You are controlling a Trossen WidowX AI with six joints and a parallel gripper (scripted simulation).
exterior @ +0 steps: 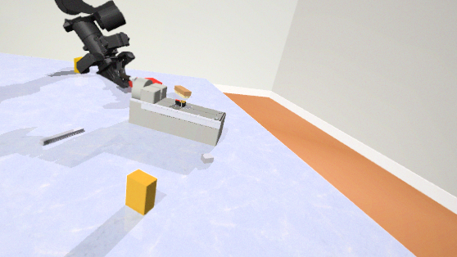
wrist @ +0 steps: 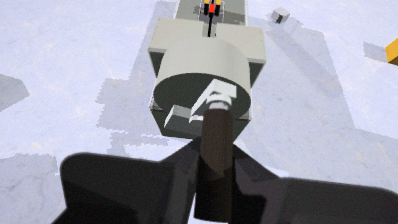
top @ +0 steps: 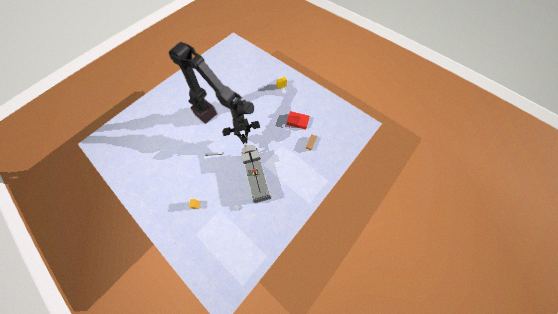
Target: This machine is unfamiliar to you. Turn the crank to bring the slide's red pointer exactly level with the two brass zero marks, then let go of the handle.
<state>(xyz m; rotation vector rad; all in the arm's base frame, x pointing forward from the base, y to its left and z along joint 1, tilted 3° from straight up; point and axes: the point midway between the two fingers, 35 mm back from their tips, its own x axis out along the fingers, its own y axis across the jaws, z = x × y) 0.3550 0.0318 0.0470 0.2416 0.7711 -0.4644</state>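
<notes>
The machine (top: 256, 176) (exterior: 176, 119) is a long grey box on the pale mat, with a round crank disc (exterior: 139, 87) (wrist: 200, 75) at the end nearest the arm. A white crank arm (wrist: 206, 101) carries a dark brown handle (wrist: 216, 130). My gripper (top: 244, 138) (exterior: 123, 80) (wrist: 216, 167) is shut on this handle. The handle sits at the lower right of the disc in the wrist view. On top of the slide, the red pointer (wrist: 212, 8) (exterior: 180, 102) (top: 255, 172) lies about between the two brass marks (wrist: 205, 8). I cannot tell if it is exactly level.
A red block (top: 298, 119) and a tan block (top: 312, 142) (exterior: 183, 91) lie right of the machine. A yellow block (top: 282, 82) is at the back, an orange one (top: 194, 203) (exterior: 141, 191) in front. There is also a grey bar (top: 214, 154) (exterior: 63, 136) and a small grey cube (exterior: 207, 158) (wrist: 281, 15).
</notes>
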